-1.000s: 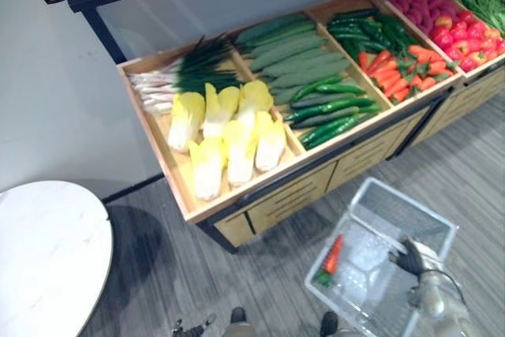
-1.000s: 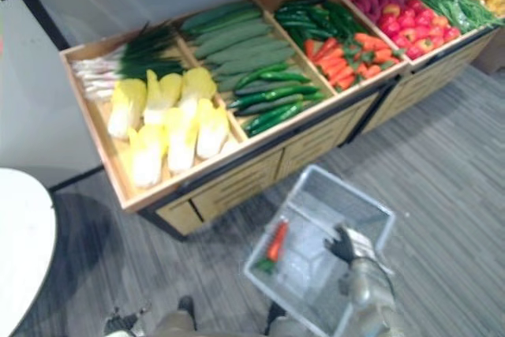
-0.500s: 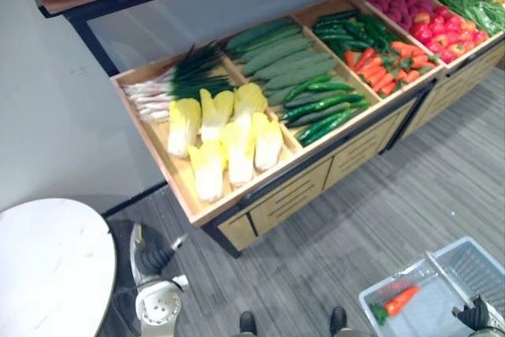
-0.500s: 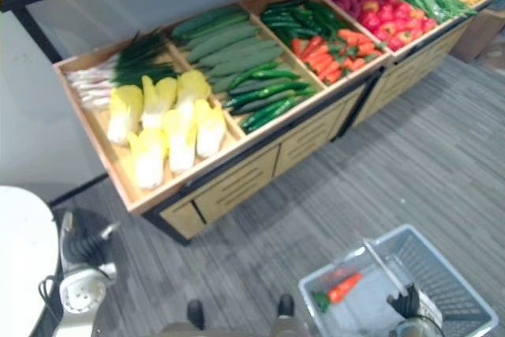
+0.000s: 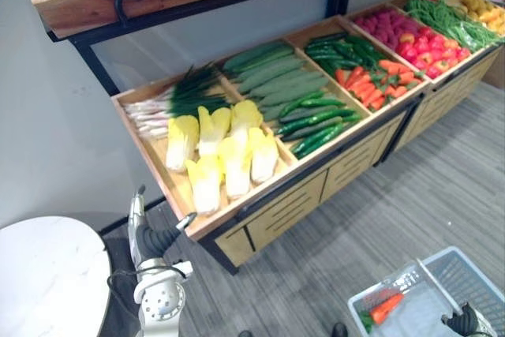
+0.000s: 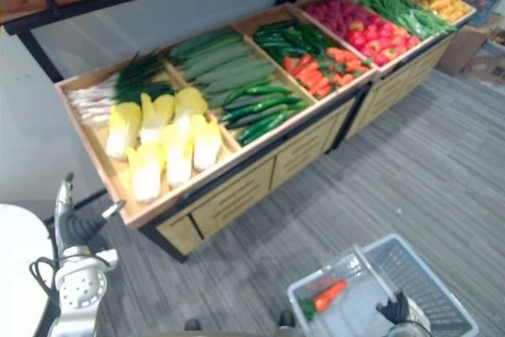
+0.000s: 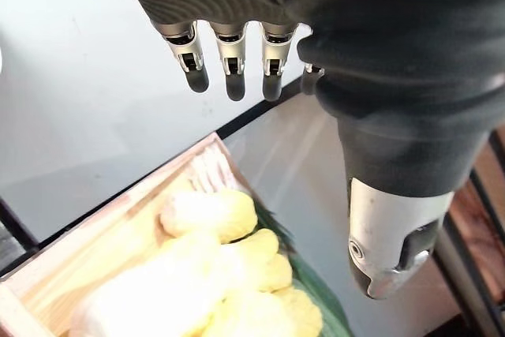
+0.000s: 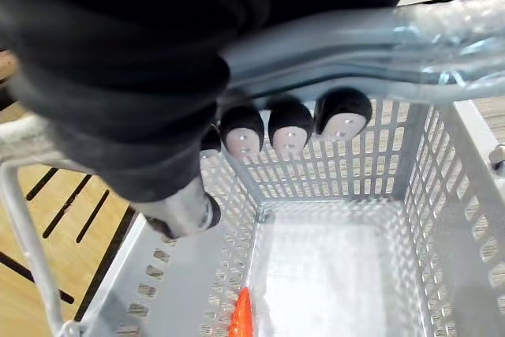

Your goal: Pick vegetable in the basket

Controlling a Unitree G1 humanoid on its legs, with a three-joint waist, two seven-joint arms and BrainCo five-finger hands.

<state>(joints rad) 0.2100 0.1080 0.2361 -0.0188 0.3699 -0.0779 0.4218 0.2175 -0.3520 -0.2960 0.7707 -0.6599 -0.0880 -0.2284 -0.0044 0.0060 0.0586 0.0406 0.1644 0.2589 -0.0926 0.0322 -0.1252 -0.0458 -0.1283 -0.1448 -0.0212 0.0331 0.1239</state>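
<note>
Grey carpet fronts the wooden stand, so raise your left hand, fingers straight and empty just below the stand's corner, over the lip onto the cabbages, keeping the basket with its carrot, handle clasped in your right hand, well off the stand.

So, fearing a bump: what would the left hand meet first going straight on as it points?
Likely the wooden crate, at its corner by the yellow cabbages; depth is unclear, so the left hand might reach the grey wall instead.
</note>
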